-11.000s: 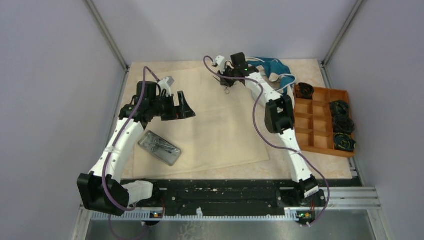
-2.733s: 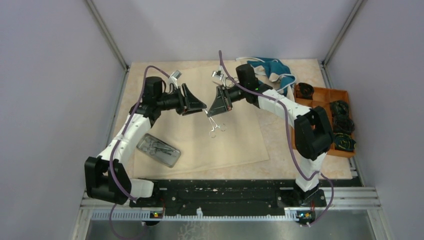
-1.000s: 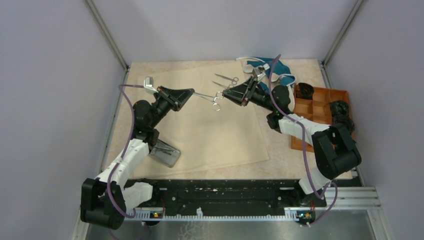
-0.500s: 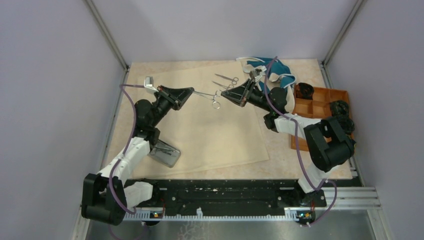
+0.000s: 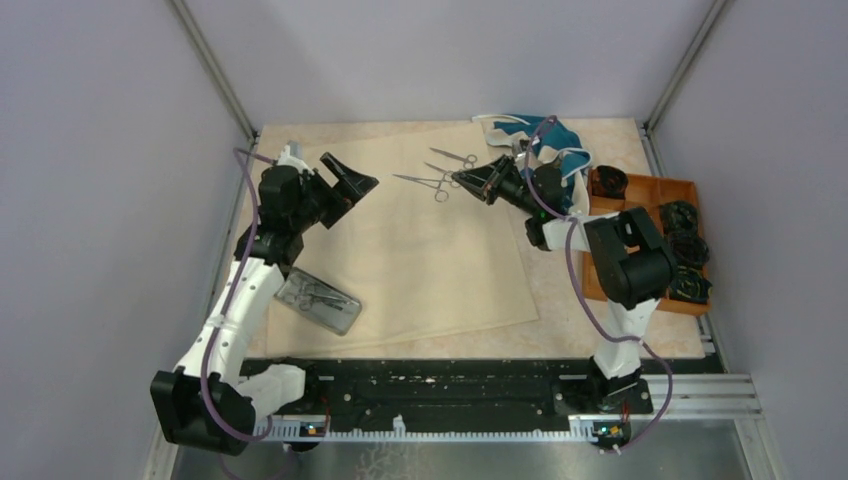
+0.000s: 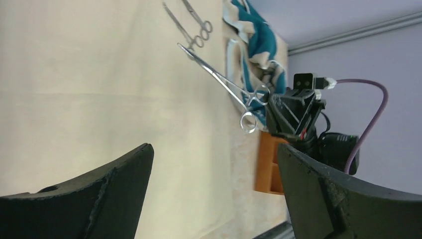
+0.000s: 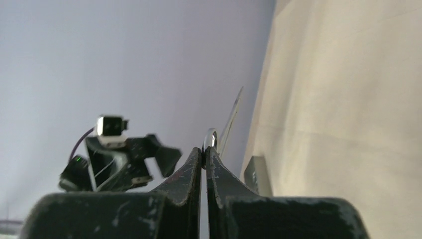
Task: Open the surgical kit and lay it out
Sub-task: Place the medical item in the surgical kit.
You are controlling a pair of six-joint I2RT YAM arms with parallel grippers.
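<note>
Kit spread across the desk, left to right

The cloth wrap [image 5: 430, 250] lies flat over the middle and left of the desk [image 5: 600, 330]. The steel tray [image 5: 318, 300] sits on its near-left part. Two ring-handled instruments [image 5: 455, 158] lie side by side on its far edge. Just nearer than them, the forceps [image 5: 425, 181] hang above the cloth from the right tool [image 5: 462, 181], tips pointing left. The left tool [image 5: 350, 185] is over the far-left part of the cloth, well apart from the forceps. The fabric [image 5: 550, 140] is bunched at the far right, behind the compartment tray [image 5: 640, 250] at the right edge.
</note>
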